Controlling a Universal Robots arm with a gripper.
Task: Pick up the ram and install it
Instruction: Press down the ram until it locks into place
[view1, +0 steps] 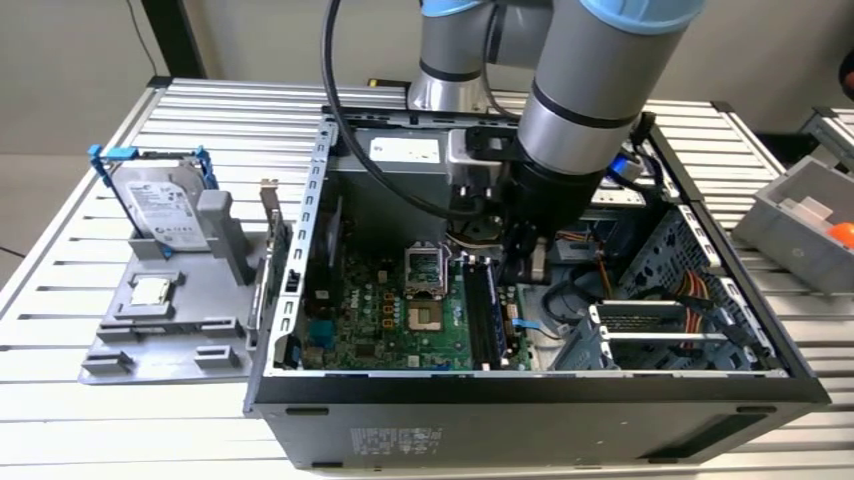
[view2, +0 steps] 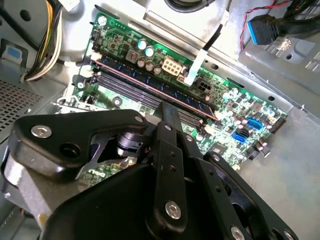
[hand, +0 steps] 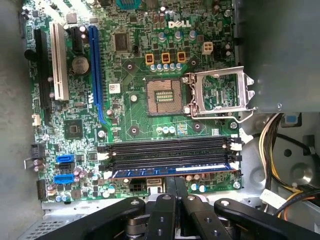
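Exterior view shows the arm reaching down into the open computer case (view1: 534, 385) on the slatted desk (view1: 80, 420), its lower end near the memory slots at the right of the motherboard (view1: 387, 320) as that view has it. On a grey tray (view1: 160, 340) to the exterior view's left stand a hard drive in a blue bracket (view1: 163, 205) and a small square processor chip (view1: 147, 291), both well apart from the case.

In the first wrist view the ram (hand: 172, 171) lies along the slot nearest the pincer (hand: 175, 200), a blue-edged stick running the length of the black slots (hand: 167, 150); the other slots look unfilled. The second wrist view shows the same stick (view2: 150, 82) lying in its slot, level along its length.

The pincer's black fingers appear drawn close together, just above or at the stick; I cannot tell whether they touch it or grip it.

By my judgement the task is far along: the ram is already in a slot. Whether it is pressed fully home and the end clips latched cannot be made out.
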